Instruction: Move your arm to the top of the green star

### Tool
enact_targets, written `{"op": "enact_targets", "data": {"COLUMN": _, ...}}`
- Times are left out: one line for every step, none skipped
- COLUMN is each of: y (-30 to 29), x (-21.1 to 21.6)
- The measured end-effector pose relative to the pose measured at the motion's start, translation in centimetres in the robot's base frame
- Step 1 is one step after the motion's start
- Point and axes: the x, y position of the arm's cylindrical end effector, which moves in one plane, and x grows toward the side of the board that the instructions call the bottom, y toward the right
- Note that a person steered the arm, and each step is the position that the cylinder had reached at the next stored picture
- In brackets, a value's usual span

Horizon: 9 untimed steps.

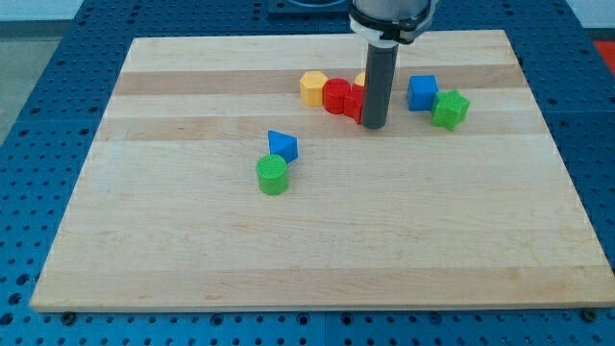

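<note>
The green star [450, 109] lies on the wooden board [317, 250] toward the view's upper right, touching the lower right of a blue cube [422, 92]. My tip [374, 125] stands left of the star, about a block and a half away, right beside the red blocks [344, 99]. The rod hides part of the red blocks and most of a yellow block [360, 79] behind it.
A yellow hexagon-like block [312, 87] sits left of the red blocks. A blue triangle block [282, 146] and a green cylinder [273, 175] touch each other left of the board's centre. The board's top edge runs just above the cluster.
</note>
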Motion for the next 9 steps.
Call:
{"op": "enact_targets", "data": {"y": 0.0, "x": -0.5}}
{"op": "enact_targets", "data": {"y": 0.9, "x": -0.5}}
{"op": "enact_targets", "data": {"y": 3.5, "x": -0.5}}
{"op": "enact_targets", "data": {"y": 5.3, "x": -0.5}}
{"op": "enact_targets", "data": {"y": 5.3, "x": 0.2}}
{"op": "enact_targets", "data": {"y": 5.3, "x": 3.3}}
{"op": "enact_targets", "data": {"y": 6.9, "x": 4.6}}
{"op": "enact_targets", "data": {"y": 9.9, "x": 3.7}}
{"op": "enact_targets", "data": {"y": 13.2, "x": 2.2}}
